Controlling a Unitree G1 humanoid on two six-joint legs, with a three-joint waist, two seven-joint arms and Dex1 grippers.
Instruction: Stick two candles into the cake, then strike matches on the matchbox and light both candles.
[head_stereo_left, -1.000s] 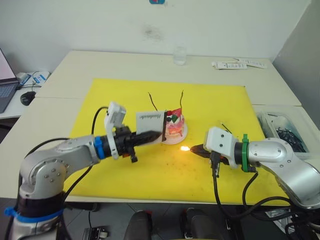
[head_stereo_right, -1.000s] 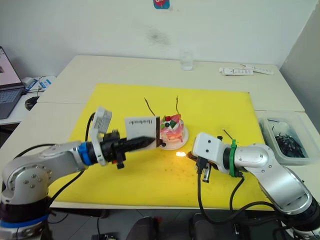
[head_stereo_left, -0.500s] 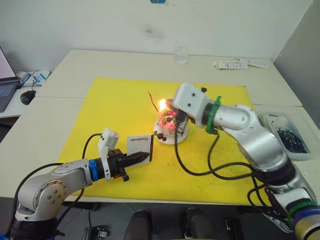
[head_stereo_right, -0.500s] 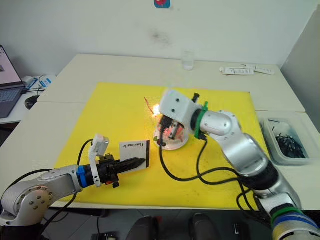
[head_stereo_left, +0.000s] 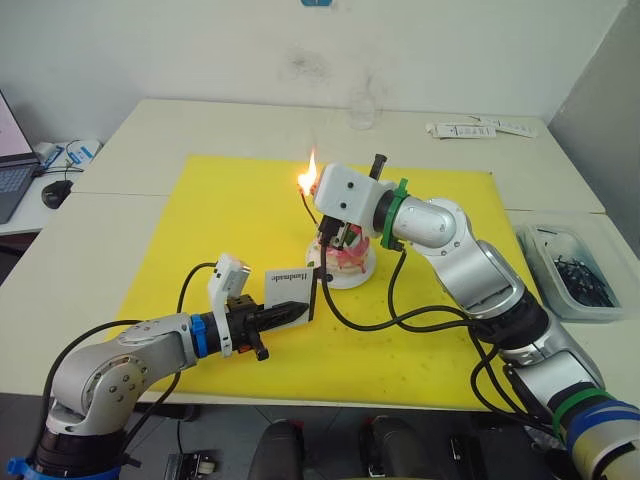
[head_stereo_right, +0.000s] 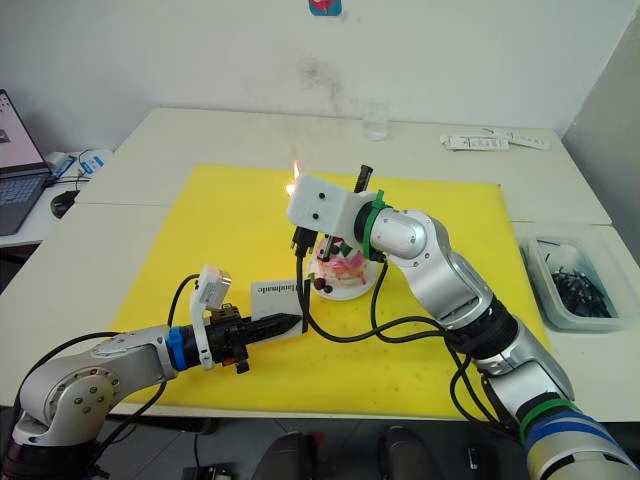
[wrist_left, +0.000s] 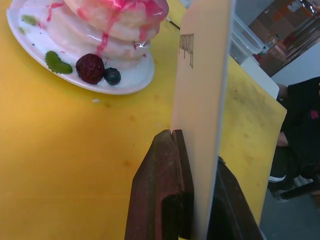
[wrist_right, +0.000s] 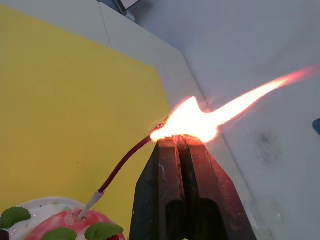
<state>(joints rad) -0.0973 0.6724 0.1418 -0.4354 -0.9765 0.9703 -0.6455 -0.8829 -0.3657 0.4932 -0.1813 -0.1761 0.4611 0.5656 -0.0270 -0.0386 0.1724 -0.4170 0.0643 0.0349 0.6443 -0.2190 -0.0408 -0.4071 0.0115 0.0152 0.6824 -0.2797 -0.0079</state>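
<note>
Burning bright at the tip of the right gripper (wrist_right: 176, 141): an orange flame (head_stereo_left: 309, 178), right at the top end of one thin dark-red wire-like candle (wrist_right: 125, 161). Right fingers are pressed together on a thin lit match. The candle's pale lower end is stuck into the small round pink cake (head_stereo_left: 346, 254), which sits on a small white plate (wrist_left: 131, 82) near the middle of the yellow mat (head_stereo_left: 230, 215). In the left wrist view, a dark berry (wrist_left: 90, 68), a smaller blue one and a green leaf lie on the plate's rim beside the cake.

Left gripper (head_stereo_left: 297, 312) is clenched on the flat white rectangular matchbox (head_stereo_left: 289, 287), held on edge just above the mat, toward its near edge and just short of the plate. "Handmade" lettering faces the head camera, with the black striking strip on the side nearest the cake.

The mat lies on a pale tabletop (head_stereo_left: 130, 165). A clear glass (head_stereo_left: 360, 110) stands near the table's far edge, and white flat packets (head_stereo_left: 478, 129) lie toward the far right corner. A clear plastic tray (head_stereo_left: 575, 282) with small dark bits sits at the right edge, a laptop and a mouse at the far left.
</note>
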